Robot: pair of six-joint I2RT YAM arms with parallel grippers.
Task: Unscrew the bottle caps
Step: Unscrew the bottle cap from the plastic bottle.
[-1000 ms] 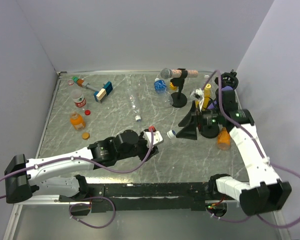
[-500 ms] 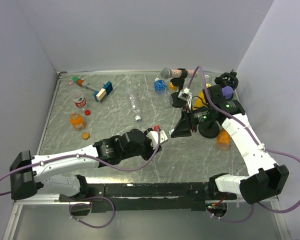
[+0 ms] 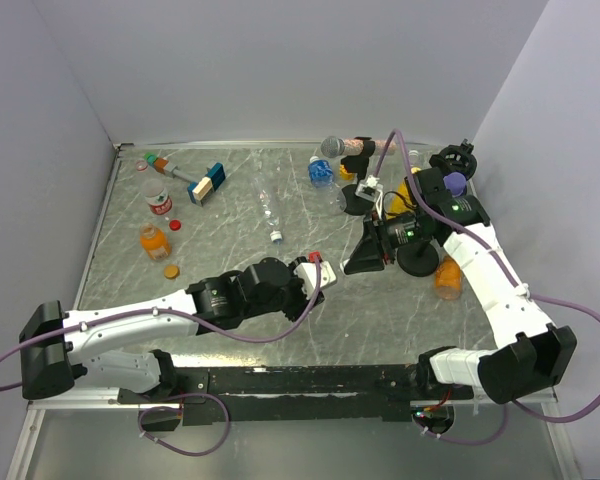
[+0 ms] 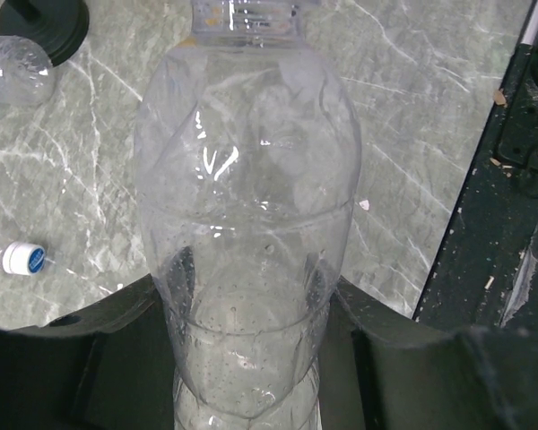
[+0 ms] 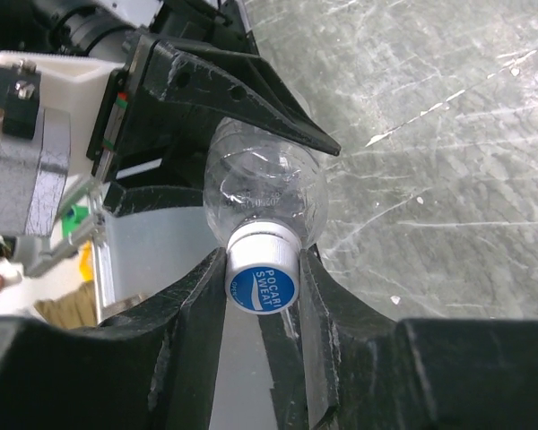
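Note:
My left gripper (image 4: 247,309) is shut on the body of a clear bottle (image 4: 247,179), one finger on each side. In the top view this bottle (image 3: 335,267) lies level above the table's middle, between the two grippers. Its white ribbed cap with a blue top (image 5: 262,278) points toward the right wrist camera. My right gripper (image 5: 262,269) is shut on that cap, a black finger (image 5: 193,313) pressed to each side. In the top view the right gripper (image 3: 352,264) meets the left gripper (image 3: 320,270) nose to nose.
An orange bottle (image 3: 154,241), a red-labelled clear bottle (image 3: 158,198), a red cap (image 3: 175,224) and an orange cap (image 3: 170,270) lie at the left. A microphone on a stand (image 3: 332,147) and a blue-labelled bottle (image 3: 321,172) are at the back. Another orange bottle (image 3: 446,278) lies right.
My right gripper moved slightly left to the held bottle's cap and shut on it. The left arm pushed the bottle slightly toward it.

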